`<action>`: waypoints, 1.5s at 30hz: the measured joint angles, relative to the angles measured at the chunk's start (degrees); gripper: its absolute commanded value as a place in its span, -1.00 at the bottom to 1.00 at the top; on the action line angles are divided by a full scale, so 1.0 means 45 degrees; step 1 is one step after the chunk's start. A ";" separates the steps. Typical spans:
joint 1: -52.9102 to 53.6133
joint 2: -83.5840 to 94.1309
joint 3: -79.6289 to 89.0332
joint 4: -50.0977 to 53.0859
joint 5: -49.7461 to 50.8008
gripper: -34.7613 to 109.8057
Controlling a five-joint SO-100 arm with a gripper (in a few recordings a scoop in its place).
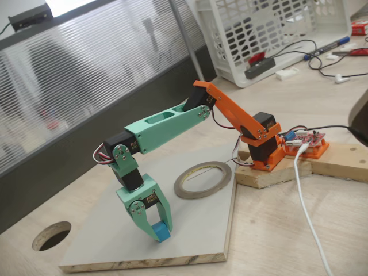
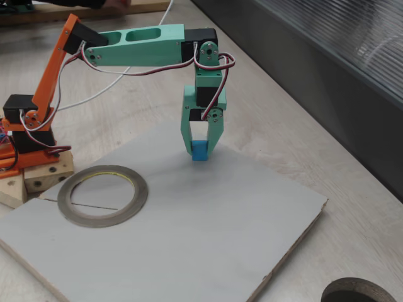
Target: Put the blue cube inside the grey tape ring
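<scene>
The arm [image 1: 172,118] reaches out from its orange base [image 1: 265,150] and bends down so that the gripper [image 1: 159,229] points straight at the grey board [image 1: 115,230]. In both fixed views the two green fingers stand on either side of the blue cube [image 1: 161,232], pressed against its sides, so the gripper is pinching the cube. The cube's underside is at the board or just above it; whether it touches cannot be told.

Taking the grey tape ring [image 1: 203,179] as the landmark: the ring lies flat on the board, between the gripper and the base, with its hollow middle showing bare board. In a fixed view the cube [image 2: 199,150] and the gripper [image 2: 200,150] sit well apart from the ring [image 2: 102,195], up and to the right of it, outside its rim. The wooden block [image 2: 38,176] under the base is just beside the ring on its left in that view. A round dark hole [image 1: 52,236] in the table [image 1: 299,230] lies off the board's edge, on the far side of the gripper from the ring. A white cable [image 1: 305,201] runs across the table beyond the base, away from the ring
</scene>
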 measured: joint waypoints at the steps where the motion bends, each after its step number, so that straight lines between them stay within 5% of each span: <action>1: 0.0000 0.0020 0.0000 0.0000 0.0000 -0.34; 22: 0.1406 0.5020 0.0840 -0.0020 -0.0039 -0.34; 35: 0.6738 0.9863 0.8926 -0.2344 -0.0117 -0.34; 45: 0.8008 1.2832 1.5918 -0.5566 -0.0117 -0.34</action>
